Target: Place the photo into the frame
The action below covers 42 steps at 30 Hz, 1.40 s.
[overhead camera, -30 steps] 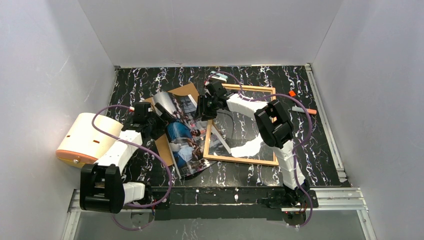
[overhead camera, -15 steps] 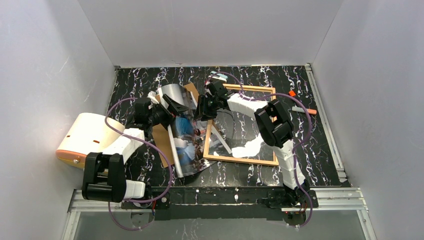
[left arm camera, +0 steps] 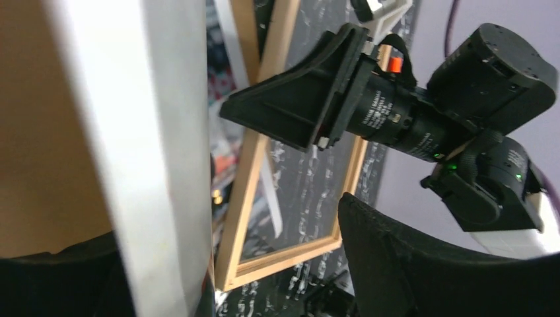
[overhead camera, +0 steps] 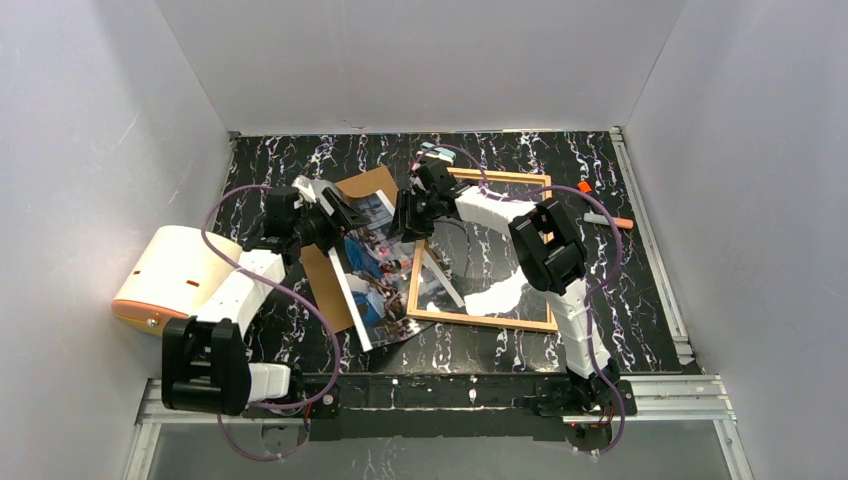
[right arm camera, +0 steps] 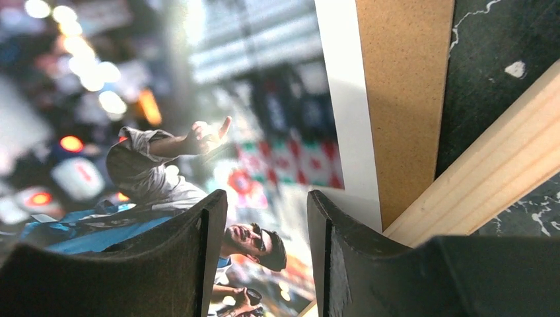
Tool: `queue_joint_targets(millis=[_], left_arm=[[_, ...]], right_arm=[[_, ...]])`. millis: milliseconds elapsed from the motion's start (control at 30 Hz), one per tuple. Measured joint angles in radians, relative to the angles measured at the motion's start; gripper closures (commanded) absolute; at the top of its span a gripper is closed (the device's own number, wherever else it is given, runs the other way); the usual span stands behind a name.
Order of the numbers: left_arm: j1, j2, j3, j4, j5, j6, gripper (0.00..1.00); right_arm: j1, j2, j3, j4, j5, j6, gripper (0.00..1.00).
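The photo (overhead camera: 378, 285) lies between the brown backing board (overhead camera: 362, 185) and the light-wood frame (overhead camera: 482, 320). Its left edge is raised and shows a white back. My left gripper (overhead camera: 338, 213) is open at the photo's far left edge. In the left wrist view the white sheet (left arm camera: 152, 132) stands against my left finger (left arm camera: 66, 277), and the frame (left arm camera: 245, 198) lies beyond. My right gripper (overhead camera: 405, 218) hovers open over the photo's far right corner by the frame's left rail. The right wrist view shows the print (right arm camera: 165, 132), the board (right arm camera: 403, 99) and the frame (right arm camera: 492, 168).
A cream and orange rounded object (overhead camera: 175, 275) stands at the left wall. An orange-tipped pen (overhead camera: 608, 218) and a small orange piece (overhead camera: 585, 186) lie right of the frame. The photo's white right border shows inside the frame's opening. Grey walls close in three sides.
My left gripper has moved away and to the right, lifting and curling the photo's left edge so that its white back shows. The right arm has not moved.
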<state>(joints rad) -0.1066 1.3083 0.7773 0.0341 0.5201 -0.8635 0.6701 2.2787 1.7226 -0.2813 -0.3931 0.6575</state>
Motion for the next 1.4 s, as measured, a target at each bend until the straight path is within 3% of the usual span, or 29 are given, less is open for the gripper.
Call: queue_joint_targets(millis=[267, 533, 733, 967, 1067, 1233, 1400], left_arm=[[0.000, -0.114, 0.016, -0.238, -0.181, 0.039, 0.67], [0.000, -0.137, 0.028, -0.402, -0.309, 0.055, 0.77], [0.000, -0.152, 0.096, -0.486, -0.368, 0.084, 1.00], [0.000, -0.129, 0.154, -0.552, -0.399, 0.115, 1.00], [0.000, -0.088, 0.212, -0.597, -0.420, 0.132, 1.00], [-0.002, -0.004, 0.432, -0.731, -0.498, 0.177, 1.00], [-0.002, 0.051, 0.698, -0.845, -0.614, 0.235, 1.00]], right_arm=[[-0.005, 0.001, 0.000, -0.001, -0.007, 0.006, 0.44], [-0.007, 0.001, -0.001, -0.002, -0.011, 0.013, 0.44], [-0.008, 0.001, -0.002, 0.000, -0.014, 0.012, 0.44], [-0.008, 0.001, 0.002, -0.004, -0.018, 0.009, 0.42], [-0.008, 0.001, 0.014, -0.022, -0.023, -0.001, 0.33], [-0.010, -0.023, 0.039, -0.074, -0.019, -0.039, 0.24], [-0.016, -0.149, 0.033, -0.087, -0.018, -0.073, 0.21]])
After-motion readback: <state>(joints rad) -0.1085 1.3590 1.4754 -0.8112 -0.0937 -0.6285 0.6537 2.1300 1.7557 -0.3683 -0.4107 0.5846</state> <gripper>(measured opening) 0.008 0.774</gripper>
